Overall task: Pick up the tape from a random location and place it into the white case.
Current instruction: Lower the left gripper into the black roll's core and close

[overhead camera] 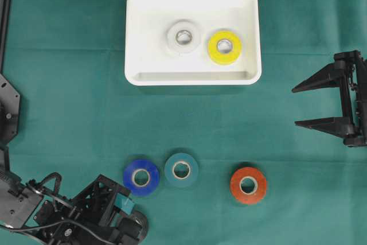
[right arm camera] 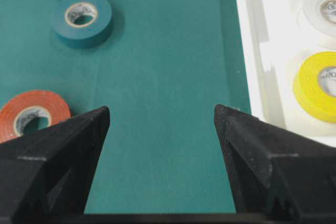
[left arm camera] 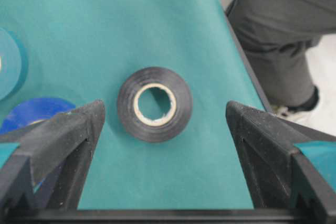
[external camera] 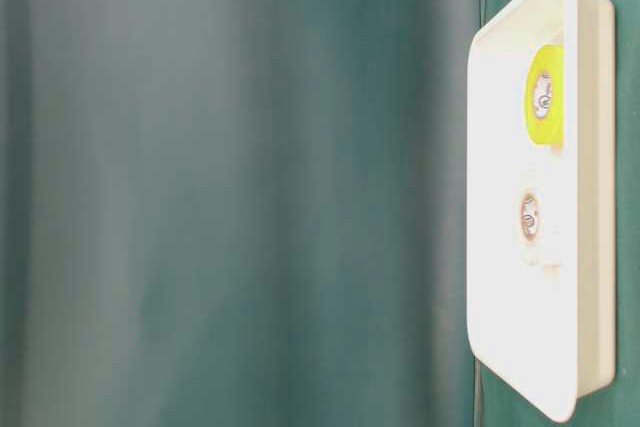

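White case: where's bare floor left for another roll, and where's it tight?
The large shallow white plastic case has bare floor left of the white tape roll and a strip along its near wall. It is tight on the right, where the yellow tape roll sits close to the white one.

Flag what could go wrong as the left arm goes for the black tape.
The left end effector is open over the black tape, with the blue tape beside one finger; closing could nudge it. The black roll is hidden under the arm in the overhead view, so alignment rests on the wrist camera alone.
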Controlling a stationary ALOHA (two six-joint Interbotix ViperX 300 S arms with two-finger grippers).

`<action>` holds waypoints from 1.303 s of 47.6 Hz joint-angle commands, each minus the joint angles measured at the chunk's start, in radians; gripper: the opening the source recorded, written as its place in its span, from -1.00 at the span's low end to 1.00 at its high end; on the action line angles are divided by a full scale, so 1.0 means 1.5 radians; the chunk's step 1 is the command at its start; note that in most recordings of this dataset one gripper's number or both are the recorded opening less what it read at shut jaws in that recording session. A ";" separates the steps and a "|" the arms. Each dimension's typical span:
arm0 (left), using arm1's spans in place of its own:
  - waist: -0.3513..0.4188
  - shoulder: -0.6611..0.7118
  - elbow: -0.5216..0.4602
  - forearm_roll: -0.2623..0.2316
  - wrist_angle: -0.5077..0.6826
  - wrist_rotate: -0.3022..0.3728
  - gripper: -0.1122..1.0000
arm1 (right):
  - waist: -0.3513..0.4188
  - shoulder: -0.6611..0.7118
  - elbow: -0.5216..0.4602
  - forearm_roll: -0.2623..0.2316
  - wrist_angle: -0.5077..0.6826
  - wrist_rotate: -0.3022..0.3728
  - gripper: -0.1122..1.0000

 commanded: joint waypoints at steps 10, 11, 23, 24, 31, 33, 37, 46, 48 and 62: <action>-0.003 -0.008 -0.015 0.002 -0.007 0.001 0.94 | -0.001 0.002 -0.017 0.001 -0.002 0.000 0.58; -0.003 -0.007 -0.015 0.002 -0.007 0.001 0.94 | -0.001 0.002 -0.017 0.001 -0.002 0.000 0.58; -0.006 -0.004 -0.009 0.002 -0.008 0.001 0.93 | -0.001 0.002 -0.017 0.001 -0.002 -0.001 0.58; -0.005 -0.003 -0.008 0.002 -0.008 0.001 0.93 | -0.001 0.002 -0.017 0.001 -0.002 -0.001 0.58; -0.005 0.003 0.003 0.003 -0.018 0.001 0.94 | -0.001 0.003 -0.017 0.001 -0.002 0.000 0.58; -0.006 0.006 0.007 0.003 -0.022 0.001 0.93 | -0.001 0.005 -0.017 0.000 -0.002 -0.001 0.58; -0.008 0.012 0.015 0.003 -0.030 0.001 0.93 | -0.001 0.011 -0.016 -0.002 -0.002 -0.001 0.58; -0.015 0.035 0.028 0.003 -0.059 0.001 0.93 | -0.001 0.027 -0.015 -0.002 -0.003 -0.003 0.58; -0.018 0.042 0.032 0.003 -0.072 0.001 0.93 | -0.001 0.031 -0.015 -0.002 -0.003 -0.003 0.58; -0.031 0.073 0.061 0.003 -0.146 0.005 0.93 | -0.001 0.041 -0.014 -0.002 -0.005 -0.004 0.58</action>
